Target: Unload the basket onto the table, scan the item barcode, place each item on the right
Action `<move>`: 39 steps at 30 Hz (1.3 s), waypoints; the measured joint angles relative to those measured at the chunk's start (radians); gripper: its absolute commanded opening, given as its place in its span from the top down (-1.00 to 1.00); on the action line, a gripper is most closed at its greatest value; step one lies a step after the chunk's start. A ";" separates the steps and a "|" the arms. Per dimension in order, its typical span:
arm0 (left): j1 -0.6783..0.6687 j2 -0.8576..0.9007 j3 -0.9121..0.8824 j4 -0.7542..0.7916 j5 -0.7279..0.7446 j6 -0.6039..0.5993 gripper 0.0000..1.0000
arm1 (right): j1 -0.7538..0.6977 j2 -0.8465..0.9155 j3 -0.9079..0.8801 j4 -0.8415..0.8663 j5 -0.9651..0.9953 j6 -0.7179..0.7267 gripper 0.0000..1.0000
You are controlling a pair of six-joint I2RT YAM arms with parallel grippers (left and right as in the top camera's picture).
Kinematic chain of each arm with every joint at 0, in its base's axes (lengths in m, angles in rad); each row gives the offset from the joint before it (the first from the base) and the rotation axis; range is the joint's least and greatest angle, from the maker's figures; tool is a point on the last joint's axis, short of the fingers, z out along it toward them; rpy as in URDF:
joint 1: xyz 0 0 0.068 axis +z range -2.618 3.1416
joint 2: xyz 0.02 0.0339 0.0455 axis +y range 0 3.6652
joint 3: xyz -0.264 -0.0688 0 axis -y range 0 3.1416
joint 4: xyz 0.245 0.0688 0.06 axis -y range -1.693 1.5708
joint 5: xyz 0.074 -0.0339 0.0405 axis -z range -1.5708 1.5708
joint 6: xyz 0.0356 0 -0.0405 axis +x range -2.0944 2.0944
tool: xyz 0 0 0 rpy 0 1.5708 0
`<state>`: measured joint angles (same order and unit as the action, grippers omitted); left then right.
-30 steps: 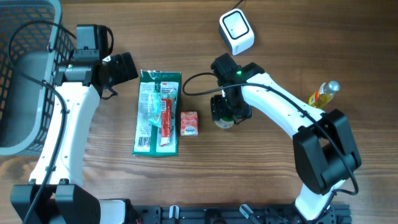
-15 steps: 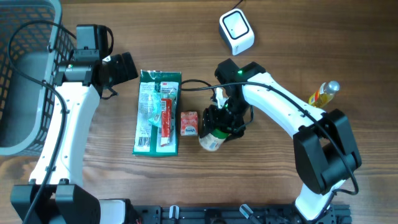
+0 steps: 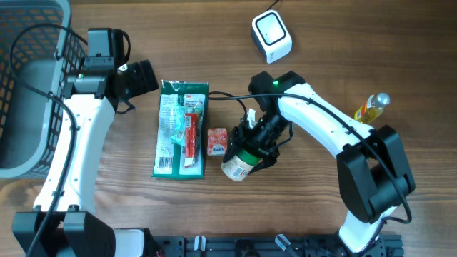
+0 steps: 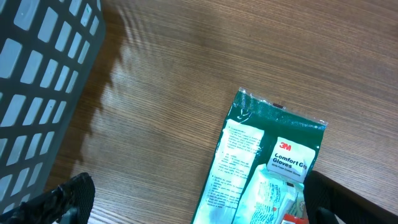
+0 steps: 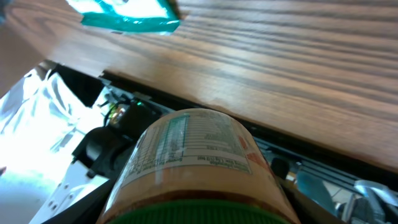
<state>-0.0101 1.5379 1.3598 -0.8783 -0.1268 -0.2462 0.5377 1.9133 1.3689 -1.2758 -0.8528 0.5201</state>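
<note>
Right gripper (image 3: 255,140) clamps a green-lidded jar (image 3: 239,163) by its lid end, the jar tilted with its base toward the table's (image 3: 307,210) front edge, just beside a small red box (image 3: 217,141). Its printed label faces the right wrist camera. Left gripper (image 3: 148,76) hangs with jaws spread wide, holding nothing, near the top corner of a glove packet (image 3: 181,128). A white scanner (image 3: 271,36) sits at the far edge, well apart from the jar; a grey basket (image 3: 20,168) stands at left.
</note>
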 measured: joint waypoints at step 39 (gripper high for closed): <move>0.000 0.000 0.000 0.000 0.000 0.000 -1.00 | 0.000 0.000 0.000 -0.015 -0.045 0.000 0.40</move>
<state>-0.0101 1.5379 1.3598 -0.8783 -0.1268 -0.2459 0.5377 1.9133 1.3689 -1.2907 -0.8978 0.5201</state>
